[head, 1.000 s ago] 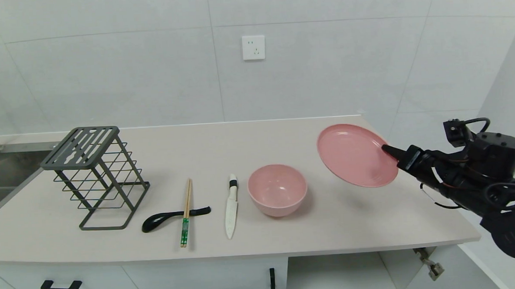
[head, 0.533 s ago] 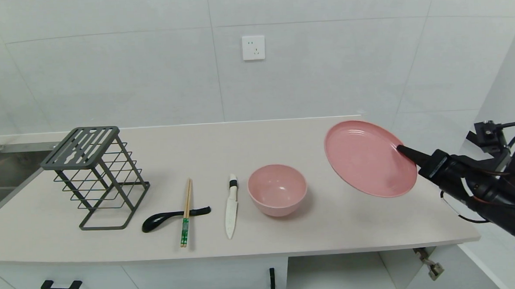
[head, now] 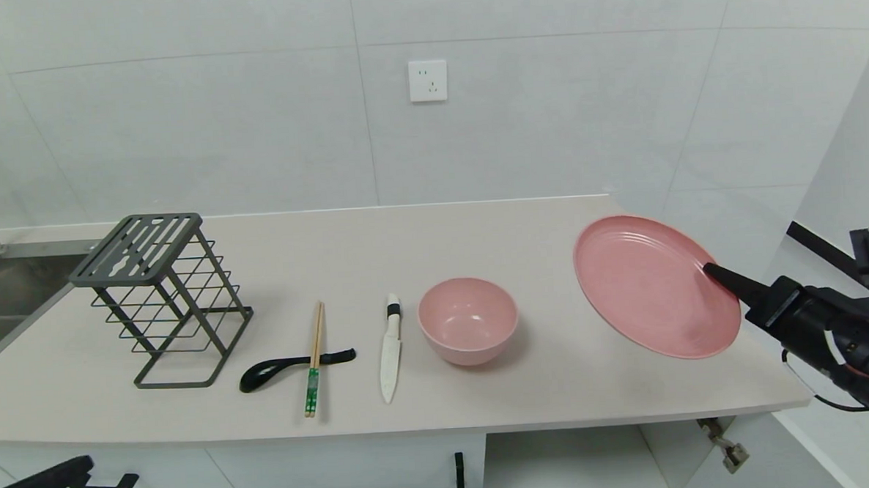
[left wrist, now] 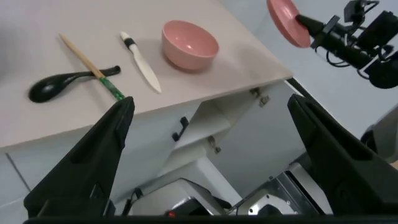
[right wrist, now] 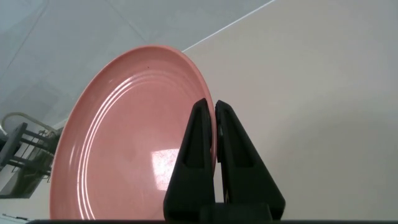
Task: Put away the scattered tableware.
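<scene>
Plate (head: 649, 286), pink, is held tilted in the air at the right end of the counter (head: 405, 238). Its rim is pinched between the closed fingers of the right gripper (right wrist: 208, 107). Left of the plate, a bowl (head: 468, 319), knife (head: 391, 348), chopsticks (head: 313, 359) and spoon (head: 293, 365) are laid in a row on the counter, the chopsticks crossed over the spoon's handle. A rack (head: 160, 300) is stood farther left, beside a sink (head: 3, 285). The left gripper (left wrist: 210, 102) is spread wide with nothing between its fingers, and is held low before the counter's front edge.
</scene>
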{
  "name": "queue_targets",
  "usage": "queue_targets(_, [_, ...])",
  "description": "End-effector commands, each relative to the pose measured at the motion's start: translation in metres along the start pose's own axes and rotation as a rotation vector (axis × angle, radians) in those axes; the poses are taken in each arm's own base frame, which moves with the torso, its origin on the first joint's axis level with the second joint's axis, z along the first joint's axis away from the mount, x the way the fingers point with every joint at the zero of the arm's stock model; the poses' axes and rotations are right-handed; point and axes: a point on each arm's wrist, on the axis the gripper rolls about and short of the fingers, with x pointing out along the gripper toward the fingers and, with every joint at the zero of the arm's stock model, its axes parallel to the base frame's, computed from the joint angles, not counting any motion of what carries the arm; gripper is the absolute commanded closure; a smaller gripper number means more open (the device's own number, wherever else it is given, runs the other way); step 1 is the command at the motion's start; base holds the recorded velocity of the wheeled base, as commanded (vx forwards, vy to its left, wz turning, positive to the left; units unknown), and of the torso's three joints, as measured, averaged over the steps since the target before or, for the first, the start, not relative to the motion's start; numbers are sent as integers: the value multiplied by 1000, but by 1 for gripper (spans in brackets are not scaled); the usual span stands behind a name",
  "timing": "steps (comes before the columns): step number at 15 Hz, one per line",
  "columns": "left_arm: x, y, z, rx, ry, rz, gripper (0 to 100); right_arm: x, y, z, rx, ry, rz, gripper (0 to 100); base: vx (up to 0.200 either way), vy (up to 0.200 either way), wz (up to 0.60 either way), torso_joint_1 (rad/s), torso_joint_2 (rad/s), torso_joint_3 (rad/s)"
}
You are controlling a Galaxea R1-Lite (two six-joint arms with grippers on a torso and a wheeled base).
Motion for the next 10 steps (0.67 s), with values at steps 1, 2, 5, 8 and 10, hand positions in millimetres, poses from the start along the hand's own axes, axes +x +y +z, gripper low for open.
queue_targets(1, [43, 20, 8, -72, 149, -5, 0, -2, -5, 7, -3, -30, -19, 100, 0, 0, 0, 0, 0, 0])
queue_targets(2, [55, 24, 12, -55, 163, -10, 0, -3, -5, 6, -2, -23, -14, 100, 0, 0, 0, 0, 0, 0])
queue_targets(5, [90, 40, 17, -33, 220, 4, 0, -3, -4, 5, -10, -17, -9, 100, 0, 0, 0, 0, 0, 0])
queue_targets(8, [133, 54, 26, 10, 227, 26, 0, -3, -4, 5, -11, -16, -10, 100, 0, 0, 0, 0, 0, 0])
queue_targets(10, [173, 61, 21, 31, 252, 19, 0, -6, -2, 9, -19, -36, -4, 100, 0, 0, 0, 0, 0, 0])
